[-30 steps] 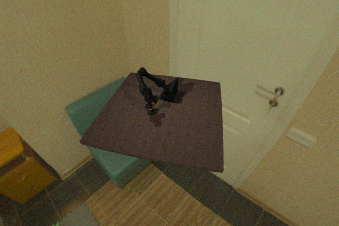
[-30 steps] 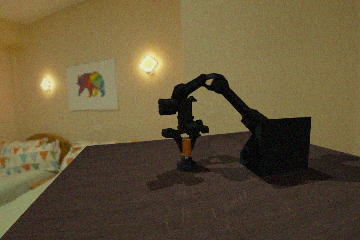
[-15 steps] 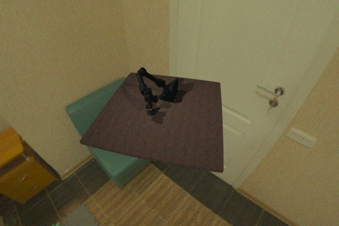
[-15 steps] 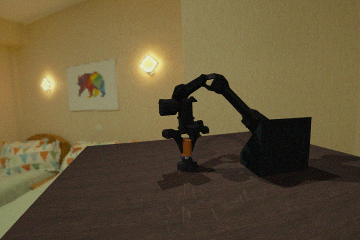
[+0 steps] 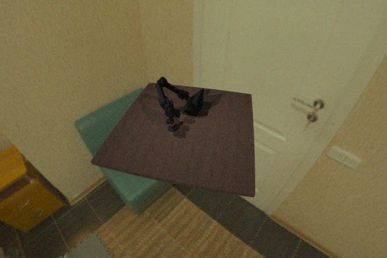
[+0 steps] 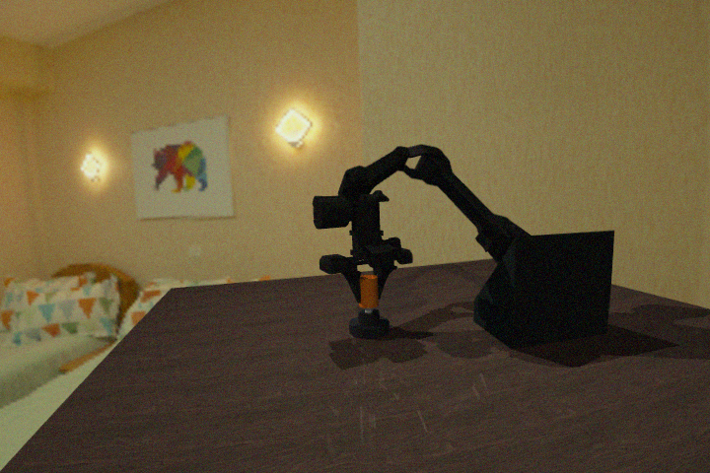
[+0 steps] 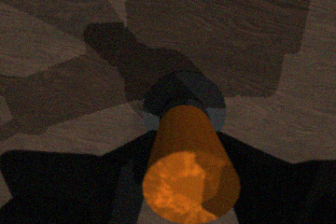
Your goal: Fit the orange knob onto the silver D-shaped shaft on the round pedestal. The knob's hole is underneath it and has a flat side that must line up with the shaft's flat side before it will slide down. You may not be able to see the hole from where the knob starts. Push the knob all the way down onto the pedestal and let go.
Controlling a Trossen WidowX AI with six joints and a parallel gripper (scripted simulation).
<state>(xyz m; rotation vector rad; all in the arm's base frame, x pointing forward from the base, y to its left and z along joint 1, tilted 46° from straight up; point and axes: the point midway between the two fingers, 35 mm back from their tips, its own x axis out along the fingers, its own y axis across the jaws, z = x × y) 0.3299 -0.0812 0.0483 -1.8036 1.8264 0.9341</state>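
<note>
The orange knob (image 6: 369, 291) (image 7: 187, 135) is upright between the fingers of my gripper (image 6: 369, 296) (image 7: 185, 136), which is shut on it. In the top view only a speck of the knob (image 5: 171, 123) shows. Directly below it the dark round pedestal (image 6: 369, 327) (image 7: 209, 89) (image 5: 172, 129) stands on the table. A short piece of the silver shaft (image 6: 368, 310) shows between the knob's lower end and the pedestal, so the knob is above the pedestal and not seated on it. The knob's hole and the shaft's flat side are hidden.
The arm's dark base block (image 5: 194, 106) (image 6: 557, 284) stands on the brown table (image 5: 212, 152) (image 6: 255, 390), behind the pedestal in the top view and to its right in the exterior view. Shadows of the arm fall around the pedestal.
</note>
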